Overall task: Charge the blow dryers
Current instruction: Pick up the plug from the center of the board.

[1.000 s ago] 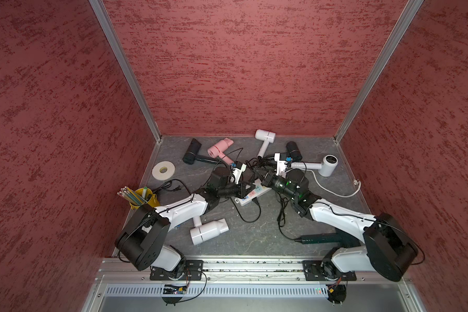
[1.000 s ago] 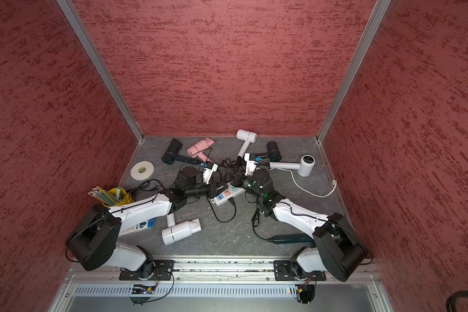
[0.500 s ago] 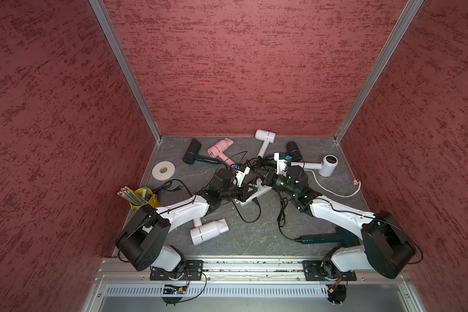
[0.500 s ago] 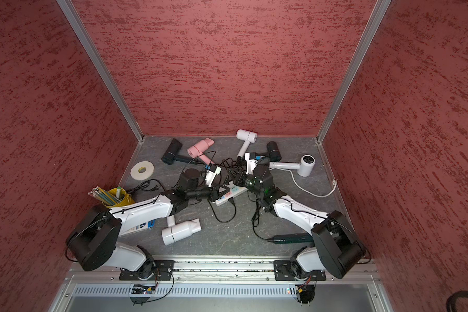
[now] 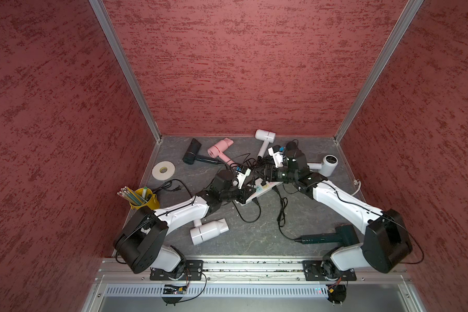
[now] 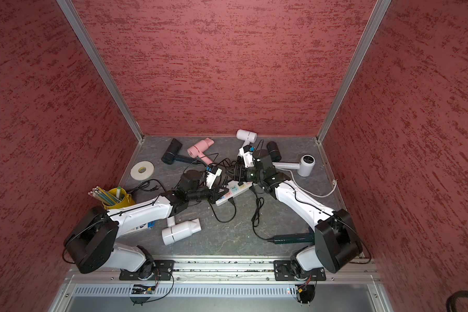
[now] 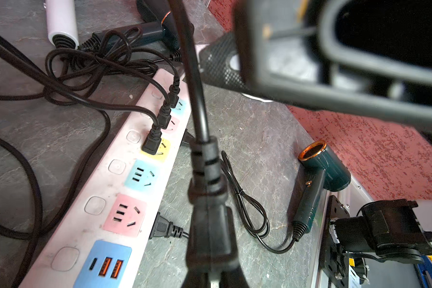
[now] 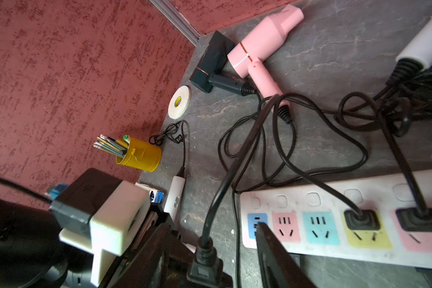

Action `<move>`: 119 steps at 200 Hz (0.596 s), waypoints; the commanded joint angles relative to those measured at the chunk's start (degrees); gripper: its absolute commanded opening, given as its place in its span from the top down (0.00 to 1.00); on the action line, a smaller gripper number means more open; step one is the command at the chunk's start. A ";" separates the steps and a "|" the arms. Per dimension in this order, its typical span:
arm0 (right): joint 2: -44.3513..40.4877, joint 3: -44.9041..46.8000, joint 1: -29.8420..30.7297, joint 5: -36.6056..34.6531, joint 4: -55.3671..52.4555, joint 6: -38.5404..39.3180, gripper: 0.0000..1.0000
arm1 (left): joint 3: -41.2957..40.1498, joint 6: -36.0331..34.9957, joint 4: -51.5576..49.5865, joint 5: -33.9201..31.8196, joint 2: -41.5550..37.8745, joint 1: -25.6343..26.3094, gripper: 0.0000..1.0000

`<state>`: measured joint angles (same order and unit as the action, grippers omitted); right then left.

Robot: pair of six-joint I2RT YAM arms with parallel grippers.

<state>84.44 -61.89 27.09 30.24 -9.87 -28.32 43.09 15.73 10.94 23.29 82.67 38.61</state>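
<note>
Grey tabletop [image 5: 254,237]: plug [image 7: 210,224] now in left pincer [image 5: 245,194], right pincer [image 5: 265,174] newly wide.

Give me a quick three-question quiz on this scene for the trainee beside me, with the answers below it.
1. True or false: the left gripper is shut on a black plug.
2. In the left wrist view, how many plugs are seated in sockets of the power strip? A) one B) three C) six
3. Fill in: the blow dryer lying closest to the base of the right arm is ____ in colour.

Key
1. True
2. B: they sit in three neighbouring sockets at one end of the strip.
3. dark green
</note>
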 commanded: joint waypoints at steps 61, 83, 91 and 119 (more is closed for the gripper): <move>8.46 -12.64 -0.88 11.77 -21.50 7.64 0.51 | 2.31 -4.05 -2.70 -2.46 -1.47 1.27 0.93; 9.35 -14.56 -0.81 12.60 -23.77 8.74 0.55 | 2.61 -4.86 -3.33 -2.90 -1.63 1.56 0.93; 9.65 -15.51 -0.81 12.97 -24.92 9.35 0.57 | 2.69 -4.94 -3.42 -3.11 -1.43 1.63 0.93; 9.50 -16.94 -0.82 13.05 -27.71 10.69 0.66 | 3.03 -5.27 -3.88 -3.07 -1.08 1.64 0.94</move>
<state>94.00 -76.60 26.50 41.58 -33.32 -20.01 44.49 12.01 7.46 20.64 82.48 39.94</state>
